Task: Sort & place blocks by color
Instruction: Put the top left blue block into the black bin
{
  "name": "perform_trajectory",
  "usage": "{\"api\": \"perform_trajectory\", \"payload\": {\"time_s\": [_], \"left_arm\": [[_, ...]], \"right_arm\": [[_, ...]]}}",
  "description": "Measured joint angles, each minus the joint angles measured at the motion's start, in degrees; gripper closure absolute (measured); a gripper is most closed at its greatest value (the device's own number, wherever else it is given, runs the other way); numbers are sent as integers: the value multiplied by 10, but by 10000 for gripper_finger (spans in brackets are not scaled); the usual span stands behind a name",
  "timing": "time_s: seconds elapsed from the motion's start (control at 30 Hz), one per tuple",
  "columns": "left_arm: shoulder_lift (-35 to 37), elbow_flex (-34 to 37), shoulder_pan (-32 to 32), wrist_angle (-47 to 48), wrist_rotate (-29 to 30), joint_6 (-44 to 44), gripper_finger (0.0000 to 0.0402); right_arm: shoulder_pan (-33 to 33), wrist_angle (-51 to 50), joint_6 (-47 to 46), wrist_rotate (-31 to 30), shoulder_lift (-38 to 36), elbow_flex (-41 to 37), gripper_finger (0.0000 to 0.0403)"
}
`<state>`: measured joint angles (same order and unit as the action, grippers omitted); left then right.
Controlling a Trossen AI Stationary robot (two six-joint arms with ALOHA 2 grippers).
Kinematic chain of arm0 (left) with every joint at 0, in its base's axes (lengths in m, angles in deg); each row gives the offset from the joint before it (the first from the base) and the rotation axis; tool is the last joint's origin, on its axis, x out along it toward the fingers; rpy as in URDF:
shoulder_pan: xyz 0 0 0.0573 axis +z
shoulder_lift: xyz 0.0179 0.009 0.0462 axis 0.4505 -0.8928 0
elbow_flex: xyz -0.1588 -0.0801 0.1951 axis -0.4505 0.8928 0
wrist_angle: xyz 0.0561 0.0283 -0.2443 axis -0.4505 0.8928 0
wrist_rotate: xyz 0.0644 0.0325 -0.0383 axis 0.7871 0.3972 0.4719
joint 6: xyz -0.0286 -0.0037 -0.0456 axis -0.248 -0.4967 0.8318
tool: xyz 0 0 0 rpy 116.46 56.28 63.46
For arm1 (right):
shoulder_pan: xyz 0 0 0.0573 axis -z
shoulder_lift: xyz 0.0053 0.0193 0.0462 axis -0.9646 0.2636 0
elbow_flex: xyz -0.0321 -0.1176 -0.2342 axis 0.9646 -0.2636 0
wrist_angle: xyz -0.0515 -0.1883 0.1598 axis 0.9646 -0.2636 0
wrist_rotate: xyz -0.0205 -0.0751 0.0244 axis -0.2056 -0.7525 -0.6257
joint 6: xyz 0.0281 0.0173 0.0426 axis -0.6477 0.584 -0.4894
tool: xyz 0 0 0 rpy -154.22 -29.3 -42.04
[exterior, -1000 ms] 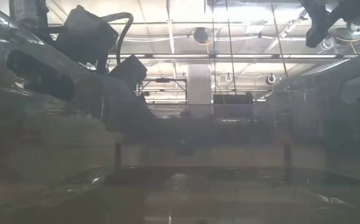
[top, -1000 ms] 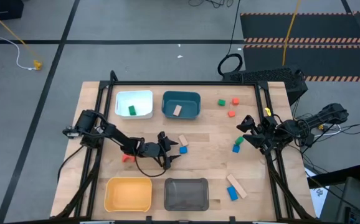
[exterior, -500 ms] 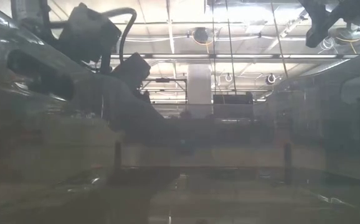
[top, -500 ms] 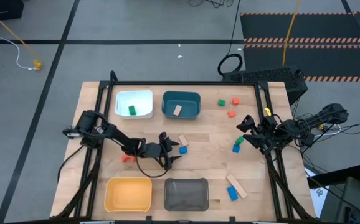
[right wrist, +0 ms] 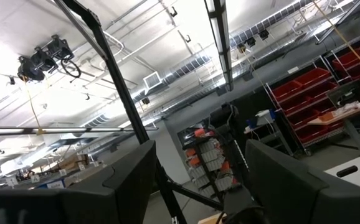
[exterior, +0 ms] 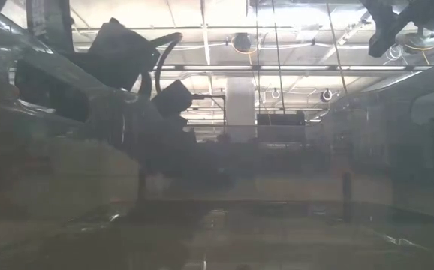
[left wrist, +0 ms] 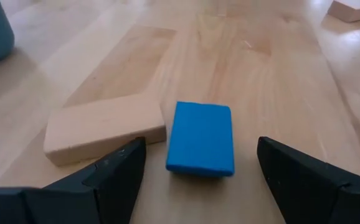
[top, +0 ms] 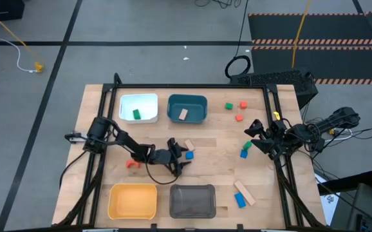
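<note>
Left wrist view gives you what the high view cannot: the left gripper (left wrist: pixel 195 177) spread wide, its fingers either side of a blue block (left wrist: pixel 201 137) lying flat on the tabletop (left wrist: pixel 255 68), with a tan block (left wrist: pixel 103 127) just beside it. From the high view, you see the left arm stretched low toward mid-table. You find the right gripper (top: pixel 255 132) parked at the right edge, fingers apart.

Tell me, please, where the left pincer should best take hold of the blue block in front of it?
Grip the blue block across its two long sides, coming in low and forward at a shallow slant. The left pincer is open and already straddles it. The tan block sits near one corner, so keep that finger close to the blue side.
</note>
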<state>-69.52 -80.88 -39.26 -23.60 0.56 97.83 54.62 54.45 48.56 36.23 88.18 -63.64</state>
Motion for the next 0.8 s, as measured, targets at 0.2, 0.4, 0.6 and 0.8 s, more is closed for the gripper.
{"api": "perform_trajectory", "payload": {"time_s": [0.2,0.4,0.6,0.8], "left_arm": [[0,0,2,15,3,5,124],[1,0,10,25,8,7,219],[2,0,12,26,5,8,265],[11,0,8,28,-19,9,251]], "right_arm": [[0,0,0,0,0,0,161],[0,0,0,0,0,0,161],[0,0,0,0,0,0,161],[0,0,0,0,0,0,161]]}}
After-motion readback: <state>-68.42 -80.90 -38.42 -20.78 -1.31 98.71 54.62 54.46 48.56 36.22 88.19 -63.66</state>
